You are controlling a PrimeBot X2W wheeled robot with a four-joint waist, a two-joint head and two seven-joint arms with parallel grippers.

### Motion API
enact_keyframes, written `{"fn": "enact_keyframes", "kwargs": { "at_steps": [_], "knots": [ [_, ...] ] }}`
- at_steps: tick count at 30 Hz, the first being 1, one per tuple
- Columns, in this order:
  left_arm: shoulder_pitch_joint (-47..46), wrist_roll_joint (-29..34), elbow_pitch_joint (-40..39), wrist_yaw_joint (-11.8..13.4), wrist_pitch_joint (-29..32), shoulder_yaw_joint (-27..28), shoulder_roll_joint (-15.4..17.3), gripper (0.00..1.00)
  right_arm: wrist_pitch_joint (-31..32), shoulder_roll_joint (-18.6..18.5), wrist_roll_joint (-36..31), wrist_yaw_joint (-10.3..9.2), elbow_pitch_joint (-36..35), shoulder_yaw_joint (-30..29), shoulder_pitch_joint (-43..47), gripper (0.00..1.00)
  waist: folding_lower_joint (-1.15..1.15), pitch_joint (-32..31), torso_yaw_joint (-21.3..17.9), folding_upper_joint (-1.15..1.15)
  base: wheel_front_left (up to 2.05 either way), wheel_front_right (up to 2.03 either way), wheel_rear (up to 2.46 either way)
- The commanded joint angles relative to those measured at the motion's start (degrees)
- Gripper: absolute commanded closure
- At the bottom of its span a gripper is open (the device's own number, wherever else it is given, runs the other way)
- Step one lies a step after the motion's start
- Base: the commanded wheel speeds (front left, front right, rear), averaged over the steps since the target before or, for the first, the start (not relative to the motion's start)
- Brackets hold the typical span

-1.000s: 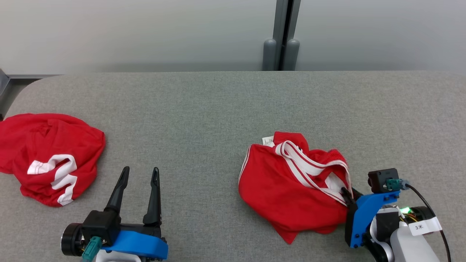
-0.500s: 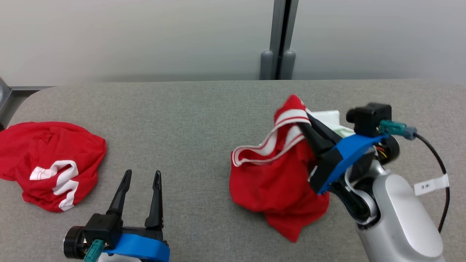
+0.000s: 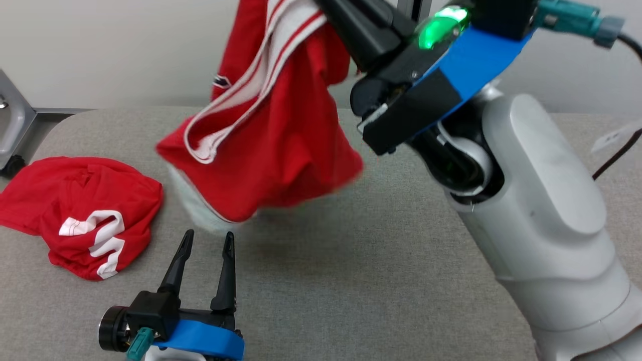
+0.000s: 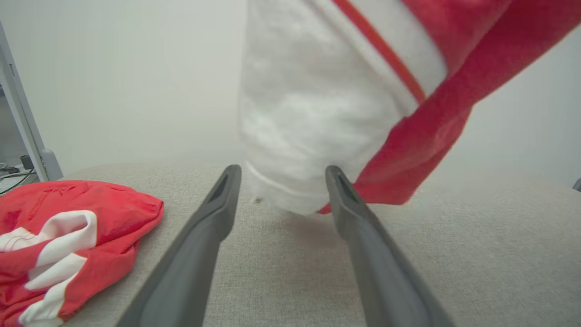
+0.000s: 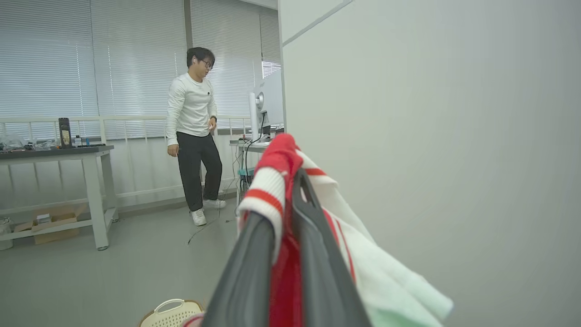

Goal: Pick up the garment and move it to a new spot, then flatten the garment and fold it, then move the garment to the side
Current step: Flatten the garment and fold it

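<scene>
High over table (image 3: 351,260), in right gripper (image 5: 283,204): red garment (image 3: 271,145) with white stripes, pinched at striped band between fingers (image 5: 315,263) closed tight on cloth, hanging down free. Lower edge blurred and near table; touching or not, cannot tell. At lower left of head view, left gripper (image 3: 208,238) spread wide, holding nothing, low over table, tips near hanging garment. Far left on table, second garment (image 3: 85,210), red and white, crumpled, well apart. Beyond right gripper, person (image 5: 193,136) standing near desk (image 5: 54,152).

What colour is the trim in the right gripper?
White trim with red stripes on the red garment; best in right wrist view.
</scene>
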Motion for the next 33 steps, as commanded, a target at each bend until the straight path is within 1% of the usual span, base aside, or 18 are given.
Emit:
{"fn": "enact_keyframes", "kwargs": {
  "at_steps": [1, 3, 6, 11, 14, 19, 25, 26, 27, 28, 30, 32, 33],
  "knots": [
    [-0.44, 0.25, -0.06, -0.05, -0.27, 0.17, 0.00, 0.00, -0.41, -0.04, 0.40, 0.03, 0.65, -0.14, -1.11, 1.00, 0.00, 0.09, 0.17, 0.00, 0.00, 0.00, 0.00],
    [-0.41, 0.38, -0.17, -0.20, -0.27, 0.15, -0.15, 0.00, -1.16, -0.04, 0.71, 0.02, 2.29, -1.08, -3.02, 1.00, 0.00, 0.21, 0.52, 0.00, 0.00, 0.00, 0.00],
    [-0.43, 0.52, -0.54, -0.20, -0.27, 0.39, -0.34, 0.00, -1.20, -0.14, -2.13, 0.03, 5.33, -3.93, -2.58, 1.00, 0.00, 0.69, 0.71, 0.00, 0.00, 0.00, 0.00],
    [-1.36, 0.65, -0.98, -0.55, -0.27, 0.38, -0.60, 0.00, -1.60, -3.86, -7.63, 0.03, 11.91, -10.37, 2.48, 1.00, 0.00, 2.43, 1.13, 0.00, 0.00, 0.00, 0.00],
    [-2.25, 0.75, -1.16, -0.72, -0.26, 0.11, -0.72, 0.00, -2.40, -5.88, -10.22, 0.03, 17.22, -14.54, 5.09, 1.00, 0.00, 4.06, 1.69, 0.00, 0.00, 0.00, 0.00],
    [-4.36, 1.07, -1.09, -1.26, -0.27, -0.59, -0.96, 0.00, -6.22, -9.34, -15.86, 0.03, 26.25, -19.15, 6.80, 1.00, 0.00, 6.99, 3.48, 0.00, 0.00, 0.00, 0.00],
    [-6.23, 1.28, -0.92, -1.69, -0.27, -1.08, -1.24, 0.00, -11.53, -11.72, -19.91, 0.03, 35.33, -22.80, 5.02, 1.00, 0.00, 9.48, 5.85, 0.00, 0.00, 0.00, 0.00],
    [-6.36, 1.33, -0.98, -1.73, -0.27, -1.01, -1.28, 0.00, -12.62, -11.98, -20.40, 0.03, 36.43, -23.37, 4.55, 0.92, 0.00, 9.72, 6.02, 0.00, 0.00, 0.00, 0.00],
    [-6.32, 1.41, -1.06, -1.72, -0.27, -0.96, -1.32, 0.00, -13.03, -12.01, -20.63, 0.03, 38.07, -24.05, 4.38, 0.00, 0.00, 9.80, 6.11, 0.00, 0.00, 0.00, 0.00],
    [-6.21, 1.48, -1.07, -1.73, -0.27, -0.85, -1.34, 0.00, -13.41, -11.82, -20.66, 0.03, 39.40, -24.53, 4.25, 0.00, 0.00, 9.81, 6.13, 0.00, 0.00, 0.00, 0.00],
    [-5.95, 1.61, -0.96, -1.49, -0.27, -0.39, -1.32, 0.00, -12.17, -10.24, -18.45, 0.03, 42.00, -25.09, 3.63, 0.00, 0.00, 9.49, 5.75, 0.00, 0.00, 0.00, 0.00],
    [-5.39, 1.86, -0.79, -1.40, -0.27, 0.01, -1.31, 0.00, -10.18, -9.26, -16.13, 0.04, 42.61, -22.96, 3.61, 0.00, 0.00, 8.80, 5.17, 0.00, 0.00, 0.00, 0.00],
    [-5.18, 1.96, -0.76, -1.38, -0.27, 0.20, -1.29, 0.00, -9.27, -9.60, -15.40, 0.03, 42.65, -21.56, 4.20, 0.00, 0.00, 8.27, 4.79, 0.00, 0.00, 0.00, 0.00]
  ]
}}
